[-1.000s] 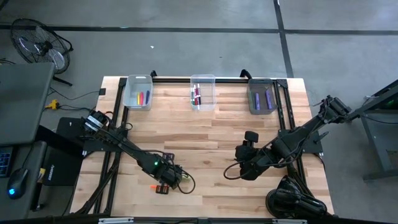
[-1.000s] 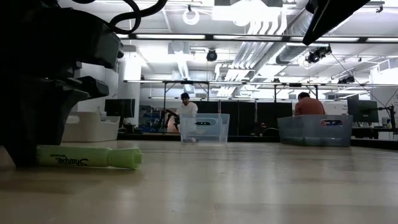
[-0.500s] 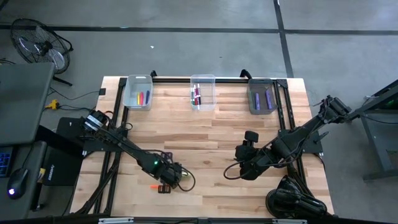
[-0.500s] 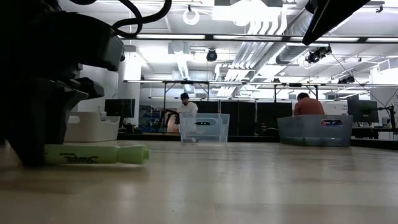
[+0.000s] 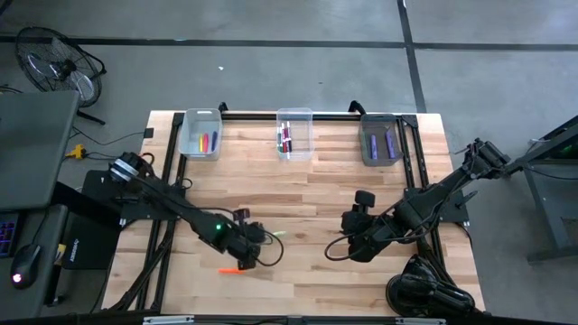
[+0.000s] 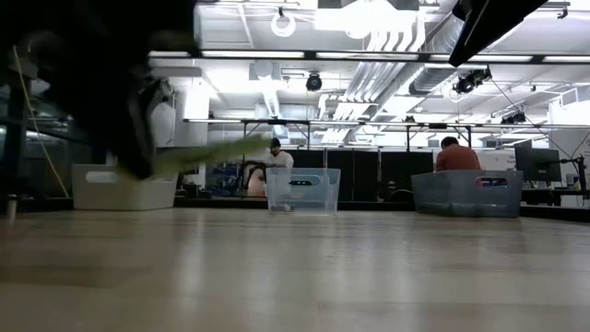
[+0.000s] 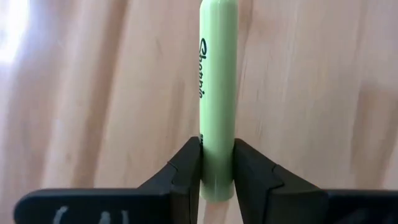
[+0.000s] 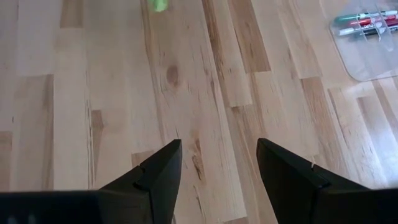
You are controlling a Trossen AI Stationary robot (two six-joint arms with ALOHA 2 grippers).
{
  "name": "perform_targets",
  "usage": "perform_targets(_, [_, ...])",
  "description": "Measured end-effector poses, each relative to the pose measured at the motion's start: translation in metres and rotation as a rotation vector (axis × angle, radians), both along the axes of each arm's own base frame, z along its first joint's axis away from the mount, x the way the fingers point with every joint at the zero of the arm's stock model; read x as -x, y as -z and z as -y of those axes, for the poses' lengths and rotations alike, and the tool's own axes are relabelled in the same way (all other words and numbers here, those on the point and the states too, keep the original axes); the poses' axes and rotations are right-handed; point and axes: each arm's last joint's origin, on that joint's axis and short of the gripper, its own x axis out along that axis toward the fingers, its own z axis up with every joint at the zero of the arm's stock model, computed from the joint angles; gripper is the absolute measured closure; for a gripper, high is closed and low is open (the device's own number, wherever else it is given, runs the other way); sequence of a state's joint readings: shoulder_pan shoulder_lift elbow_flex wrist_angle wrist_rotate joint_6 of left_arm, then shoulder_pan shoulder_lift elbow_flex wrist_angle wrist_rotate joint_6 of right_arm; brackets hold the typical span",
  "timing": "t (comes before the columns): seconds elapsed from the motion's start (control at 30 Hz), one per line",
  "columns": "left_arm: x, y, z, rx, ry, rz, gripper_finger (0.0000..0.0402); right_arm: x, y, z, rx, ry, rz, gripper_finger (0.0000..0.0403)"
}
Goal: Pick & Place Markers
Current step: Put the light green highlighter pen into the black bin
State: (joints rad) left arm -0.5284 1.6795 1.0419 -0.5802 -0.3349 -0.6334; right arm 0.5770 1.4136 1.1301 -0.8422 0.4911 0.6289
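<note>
The left gripper [image 7: 216, 167] is clamping the light green marker [image 7: 217, 93] by one end, fingers pinched tight on its barrel, and holding it above the table [image 5: 307, 194] a little in front of the middle, marker tip pointing toward the table's middle. This looks like the carry step: next it likely needs to travel to the right gripper for a handover. A second ago the marker was lying flat on the wood under the gripper; now it is lifted and tilted. An orange marker [image 5: 228, 269] is lying just beside. The right gripper [image 8: 217, 168] is waiting, fingers wide apart and empty, over the table's right part.
</note>
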Motion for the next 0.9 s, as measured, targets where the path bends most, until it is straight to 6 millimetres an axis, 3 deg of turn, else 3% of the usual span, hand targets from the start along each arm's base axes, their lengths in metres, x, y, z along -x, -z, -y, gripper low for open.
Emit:
perform_targets(0.3, [-0.007,-0.052,-0.018,-0.001,-0.119,0.335,0.0336,-0.009,-0.006,-0.005,-0.026,-0.025,0.106,0.0205])
perform_targets(0.57, [-0.025,-0.092,-0.034,0.012,-0.097,0.644,0.0336,-0.026,-0.017,-0.002,-0.04,-0.032,0.268,0.0205])
perform_targets(0.9, [-0.04,-0.114,-0.047,0.027,-0.064,0.86,0.0336,-0.053,-0.04,0.013,-0.047,-0.044,0.519,0.0206])
